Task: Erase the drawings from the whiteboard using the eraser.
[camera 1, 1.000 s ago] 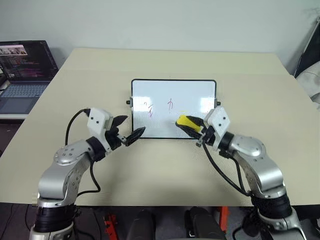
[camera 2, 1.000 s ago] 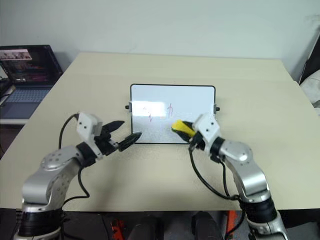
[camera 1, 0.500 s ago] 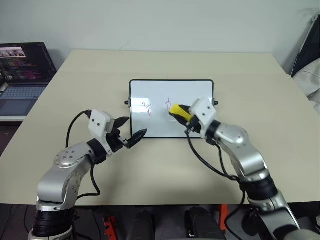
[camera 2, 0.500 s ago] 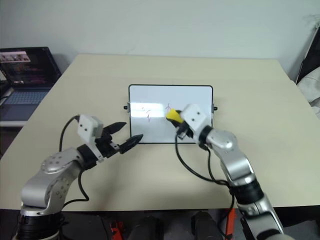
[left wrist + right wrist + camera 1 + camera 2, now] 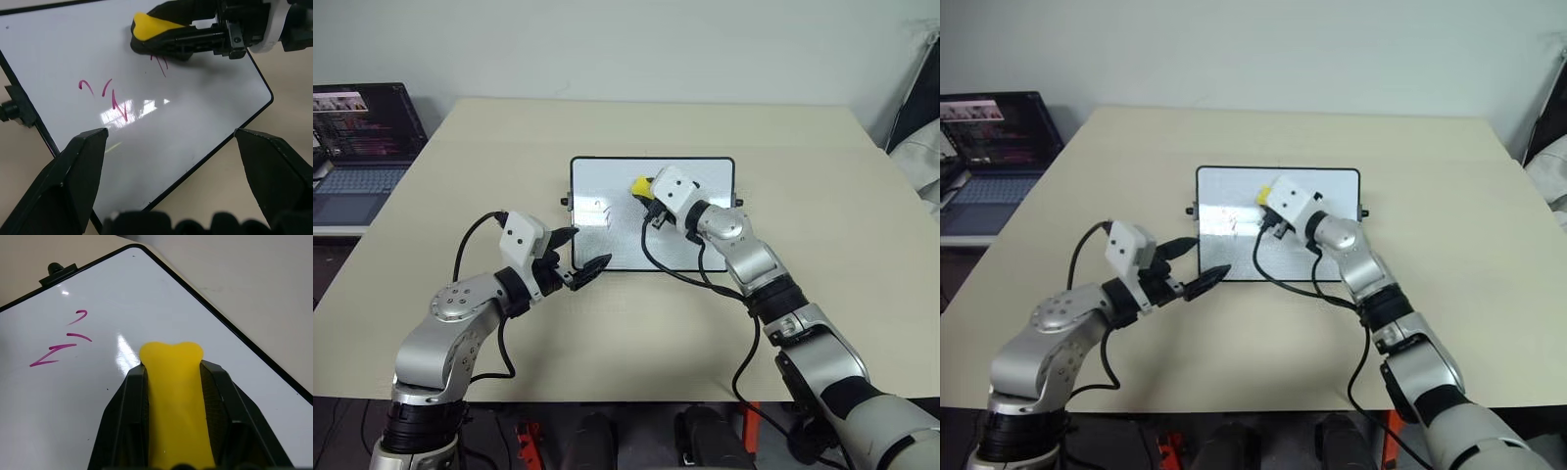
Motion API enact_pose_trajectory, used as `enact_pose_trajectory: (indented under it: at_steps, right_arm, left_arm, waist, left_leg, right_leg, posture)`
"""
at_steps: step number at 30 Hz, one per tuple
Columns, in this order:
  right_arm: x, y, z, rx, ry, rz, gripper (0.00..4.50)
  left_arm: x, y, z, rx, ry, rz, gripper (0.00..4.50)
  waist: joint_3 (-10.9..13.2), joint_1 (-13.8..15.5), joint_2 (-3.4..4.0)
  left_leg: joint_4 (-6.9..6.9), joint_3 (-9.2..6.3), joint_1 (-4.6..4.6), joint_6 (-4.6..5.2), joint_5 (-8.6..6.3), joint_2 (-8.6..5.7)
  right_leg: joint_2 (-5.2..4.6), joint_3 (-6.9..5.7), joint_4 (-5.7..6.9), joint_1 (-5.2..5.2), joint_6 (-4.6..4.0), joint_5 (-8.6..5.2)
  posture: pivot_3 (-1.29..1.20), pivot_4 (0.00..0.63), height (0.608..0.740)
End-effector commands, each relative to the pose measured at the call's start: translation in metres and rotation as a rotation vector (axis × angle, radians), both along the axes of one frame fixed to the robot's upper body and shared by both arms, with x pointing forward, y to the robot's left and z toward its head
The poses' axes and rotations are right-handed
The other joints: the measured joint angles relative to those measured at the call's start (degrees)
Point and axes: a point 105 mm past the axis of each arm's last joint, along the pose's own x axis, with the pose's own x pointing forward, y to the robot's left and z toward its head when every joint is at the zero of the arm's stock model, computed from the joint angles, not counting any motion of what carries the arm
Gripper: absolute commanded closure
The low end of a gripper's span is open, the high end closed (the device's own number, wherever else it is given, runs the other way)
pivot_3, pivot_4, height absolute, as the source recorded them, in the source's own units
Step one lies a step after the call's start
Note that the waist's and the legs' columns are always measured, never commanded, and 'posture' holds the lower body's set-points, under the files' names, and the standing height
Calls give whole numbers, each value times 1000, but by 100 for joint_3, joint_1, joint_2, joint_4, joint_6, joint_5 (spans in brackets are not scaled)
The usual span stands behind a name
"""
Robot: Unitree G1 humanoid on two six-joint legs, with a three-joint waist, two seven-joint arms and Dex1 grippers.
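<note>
Right jaws (image 5: 171, 396): clamped on my eraser (image 5: 156, 27).
Left jaws (image 5: 582, 257): spread, empty.
Wipe: press flat across drawings (image 5: 110, 95), staying inside whiteboard (image 5: 607, 176).

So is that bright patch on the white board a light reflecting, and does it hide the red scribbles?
Yes, glare: in the left wrist view a bright patch sits on the whiteboard right beside the drawings, which stay readable. In the right wrist view a smaller streak lies just left of the eraser's tip. In the left eye view the board looks greyish and the marks are faint.
</note>
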Motion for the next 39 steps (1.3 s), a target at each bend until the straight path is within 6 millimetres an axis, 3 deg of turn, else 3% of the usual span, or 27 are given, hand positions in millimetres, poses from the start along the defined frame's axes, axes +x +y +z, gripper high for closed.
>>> enact_pose_trajectory:
  at_steps: [1, 3, 6, 13, 15, 18, 22, 28, 32, 33, 36, 39]
  right_arm:
    - [-6, -20, -62, -103, 189, -31, 3377]
    - [-11, -20, -70, -124, 199, -13, 3378]
    - [-13, -20, -72, -142, 183, -2, 3378]
    - [20, -31, -8, -21, -74, -193, 3378]
    - [24, -34, -2, -17, -94, -220, 3378]
    - [22, -35, -21, -75, -26, -209, 3378]
    - [2, -27, -55, -155, 117, -93, 3378]
    - [-29, -19, -68, -262, 115, 52, 3379]
    - [-22, -25, -43, -171, 36, -20, 3379]
    - [-23, -25, -29, -91, 34, -16, 3379]
    - [-36, -26, 3, 86, 38, 25, 3379]
    - [-64, -27, 20, 215, 85, 121, 3379]
  left_arm:
    - [1, 2, 10, 6, -51, -3, 0]
    - [2, 2, 10, 6, -53, -6, 0]
    - [3, 1, 11, 7, -57, -10, 0]
    - [3, -1, 11, 9, -56, -21, 0]
    - [3, -3, 11, 8, -55, -26, 0]
    - [3, -5, 11, 6, -54, -31, 0]
    - [4, -4, 10, 1, -52, -30, 0]
    - [7, 8, 7, -13, -41, 21, 0]
    - [9, 18, 6, -15, -50, 62, 0]
    - [10, 23, 7, -19, -54, 80, 0]
    - [10, 32, 8, -22, -65, 119, 0]
    - [7, 41, 8, -14, -80, 150, 0]
  waist:
    - [0, 0, 0]
    - [0, -7, 1]
    - [1, -12, 1]
    - [7, -5, 6]
    - [7, 0, 5]
    - [6, -5, 5]
    - [4, -17, 3]
    - [4, -30, 4]
    - [9, -27, 6]
    - [14, -12, 8]
    - [21, 18, 9]
    - [21, 14, 10]
  left_leg:
    - [-3, 0, 31, 1, -1, 0]
    - [-8, 5, 103, 3, -2, -3]
    - [-3, 13, 130, 11, 6, -1]
    - [0, 14, 127, 32, 30, -2]
    - [2, 12, 117, 32, 31, -3]
    - [-1, 12, 84, 32, 31, -2]
    - [-7, 14, 69, 29, 26, -1]
    - [-7, 12, 74, 29, 26, 2]
    - [-5, 13, 72, 29, 27, 3]
    - [-5, 12, 71, 29, 28, 3]
    - [-6, 8, 48, 28, 27, 0]
    - [-5, 2, -15, 22, 23, -2]
  right_leg:
    - [1, 0, -3, 30, 0, -1]
    - [3, 6, -10, 101, -3, -9]
    - [7, 13, -5, 117, 7, -25]
    - [7, 23, -1, 112, -5, -3]
    - [7, 22, -3, 103, 0, 3]
    - [7, 21, -7, 77, 2, 34]
    - [5, 21, -7, 60, 1, 36]
    - [6, 20, -12, 63, 23, 20]
    - [6, 20, -10, 59, 28, 18]
    - [6, 20, -11, 59, 28, 18]
    - [4, 18, -13, 43, 21, 21]
    - [0, 13, -13, -13, 6, 34]
  posture:
    - [0, 150, 740]
    - [0, 150, 740]
    - [0, 150, 740]
    - [0, 150, 740]
    - [0, 150, 740]
    - [0, 150, 740]
    - [0, 150, 740]
    - [0, 150, 740]
    - [0, 150, 740]
    - [0, 150, 740]
    - [0, 150, 740]
    - [0, 150, 740]
